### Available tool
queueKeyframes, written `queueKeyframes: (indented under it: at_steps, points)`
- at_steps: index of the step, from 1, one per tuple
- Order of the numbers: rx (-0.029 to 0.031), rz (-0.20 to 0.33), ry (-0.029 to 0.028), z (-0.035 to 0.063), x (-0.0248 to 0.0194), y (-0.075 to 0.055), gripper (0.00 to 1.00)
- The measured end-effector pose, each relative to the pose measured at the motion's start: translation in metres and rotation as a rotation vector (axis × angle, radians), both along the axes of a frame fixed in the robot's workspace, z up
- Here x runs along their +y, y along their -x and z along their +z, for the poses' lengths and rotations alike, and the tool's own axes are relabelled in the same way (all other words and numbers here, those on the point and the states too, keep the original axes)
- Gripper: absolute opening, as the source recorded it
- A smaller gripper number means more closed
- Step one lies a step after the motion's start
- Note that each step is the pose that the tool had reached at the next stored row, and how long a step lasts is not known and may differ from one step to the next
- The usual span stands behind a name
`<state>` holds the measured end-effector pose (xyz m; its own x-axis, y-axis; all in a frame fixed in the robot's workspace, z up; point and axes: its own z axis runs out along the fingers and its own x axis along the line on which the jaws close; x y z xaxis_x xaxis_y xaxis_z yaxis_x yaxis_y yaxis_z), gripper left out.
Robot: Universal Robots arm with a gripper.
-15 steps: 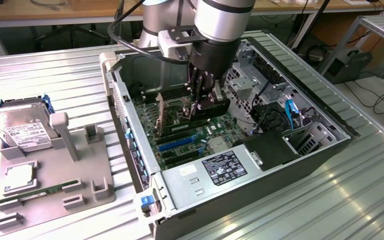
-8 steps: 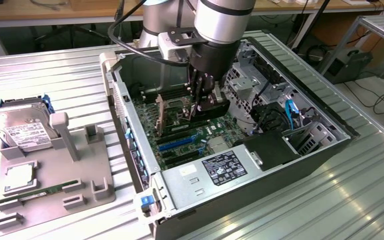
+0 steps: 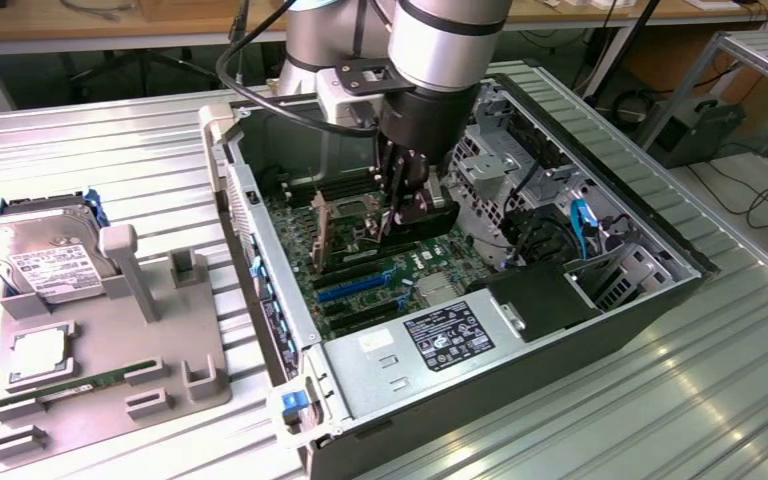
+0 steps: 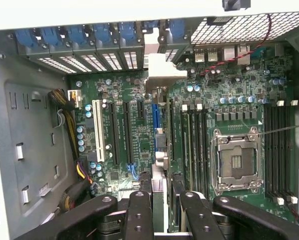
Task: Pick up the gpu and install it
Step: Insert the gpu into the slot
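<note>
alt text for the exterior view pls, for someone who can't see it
A robot arm's gripper reaches down into an open computer case, holding the gpu edge-on just above the motherboard. On the exterior view's left, a grey holder tray carries a hard drive and a RAM stick.

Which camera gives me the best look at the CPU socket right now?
The wrist view: the CPU socket lies fully in sight, seen from above. The exterior view shows it at a slant, beside the gripper.
</note>
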<state>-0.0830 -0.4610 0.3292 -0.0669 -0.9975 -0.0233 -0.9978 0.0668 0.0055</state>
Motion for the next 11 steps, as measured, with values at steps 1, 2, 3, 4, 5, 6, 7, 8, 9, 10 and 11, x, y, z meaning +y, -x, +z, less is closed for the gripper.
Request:
queueKeyframes:
  at_steps: [1, 2, 3, 4, 5, 6, 7, 8, 9, 10, 11]
  points:
    - [0.0000, 0.000, 0.0000, -0.0002, 0.0000, 0.0000, 0.27]
    - [0.0000, 0.000, 0.0000, -0.0004, 0.0000, 0.0000, 0.27]
    - [0.0000, 0.000, 0.0000, -0.0006, -0.0001, 0.0000, 0.27]
    - [0.0000, 0.000, 0.0000, -0.0008, -0.0001, 0.0000, 0.27]
    - [0.0000, 0.000, 0.0000, -0.0010, -0.0002, 0.0000, 0.27]
    - [0.0000, 0.000, 0.0000, -0.0013, -0.0002, 0.0001, 0.27]
    - [0.0000, 0.000, -0.0001, -0.0015, -0.0003, 0.0001, 0.27]
    - [0.0000, 0.000, 0.0000, -0.0016, -0.0004, 0.0002, 0.27]
    - [0.0000, 0.000, 0.0000, -0.0018, -0.0005, 0.0002, 0.27]
    - [0.0000, 0.000, 0.0001, -0.0020, -0.0006, 0.0003, 0.27]
    - [0.0000, 0.000, 0.0000, -0.0022, -0.0007, 0.0003, 0.27]
